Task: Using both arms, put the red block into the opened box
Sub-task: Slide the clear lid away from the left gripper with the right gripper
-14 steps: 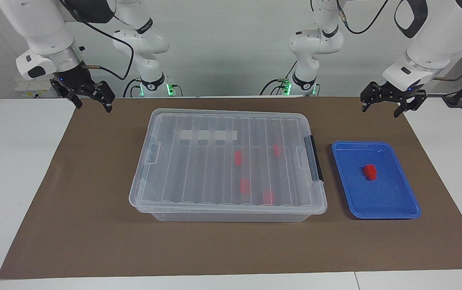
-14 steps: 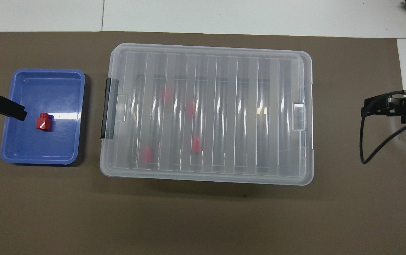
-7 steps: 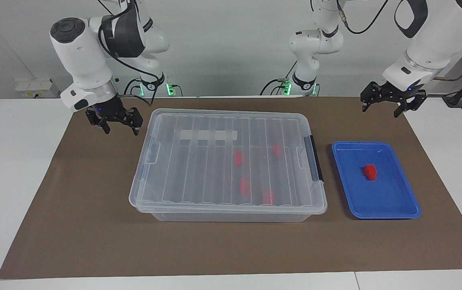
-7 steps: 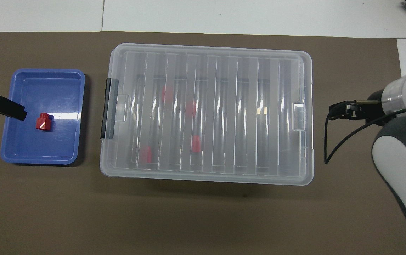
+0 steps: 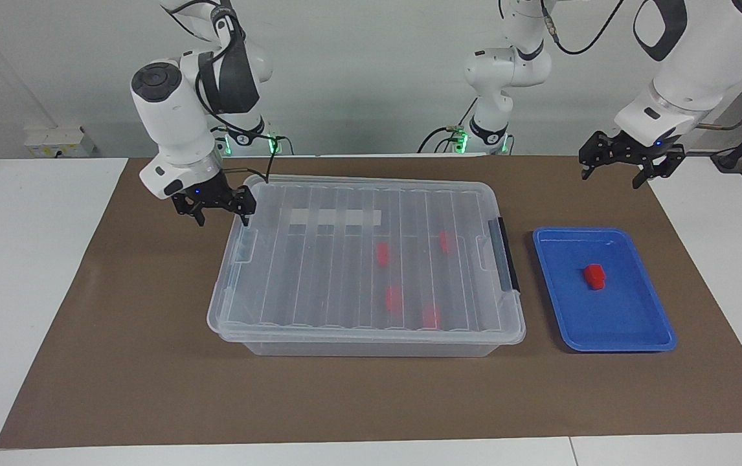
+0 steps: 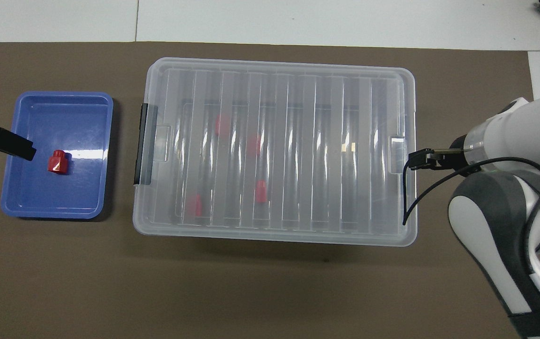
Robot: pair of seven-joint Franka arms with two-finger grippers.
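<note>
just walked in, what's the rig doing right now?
The lid is on the clear box, with four red blocks inside. A fifth red block sits in the blue tray beside it. The right gripper, open, is at the box's end toward the right arm, holding nothing. The left gripper waits, open, above the mat near the tray.

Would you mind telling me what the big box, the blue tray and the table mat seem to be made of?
The box looks like clear glossy plastic: red blocks show through its ribbed lid. The blue tray seems to be smooth shiny plastic, with bright glare on its floor. The mat looks like matte brown paper or card, without glare.
</note>
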